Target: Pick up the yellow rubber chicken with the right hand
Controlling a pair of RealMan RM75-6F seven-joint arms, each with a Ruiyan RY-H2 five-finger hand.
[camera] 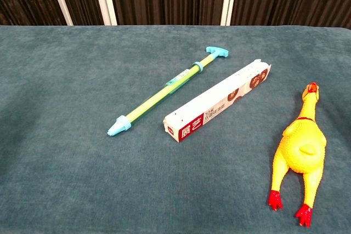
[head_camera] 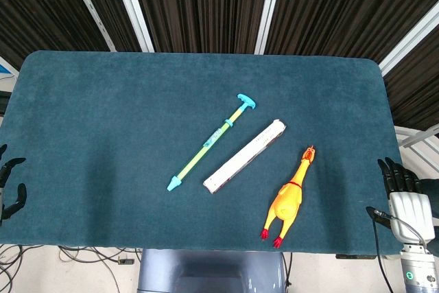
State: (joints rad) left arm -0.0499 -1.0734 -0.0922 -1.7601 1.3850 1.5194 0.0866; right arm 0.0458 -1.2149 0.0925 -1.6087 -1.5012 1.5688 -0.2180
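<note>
Teal table (head_camera: 103, 101) with yellow rubber chicken (head_camera: 288, 200) near right robot hand (head_camera: 405, 193)

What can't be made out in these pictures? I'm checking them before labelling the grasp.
- Left hand: head view, cut off by the left edge; only dark fingers show, so its pose is unclear.
- Right hand: head view, seen from behind at the table's right edge; palm hidden.
- Both hands: outside the chest view.
- Small print on the long white box: too small to read.
- Yellow rubber chicken: underside hidden.
</note>
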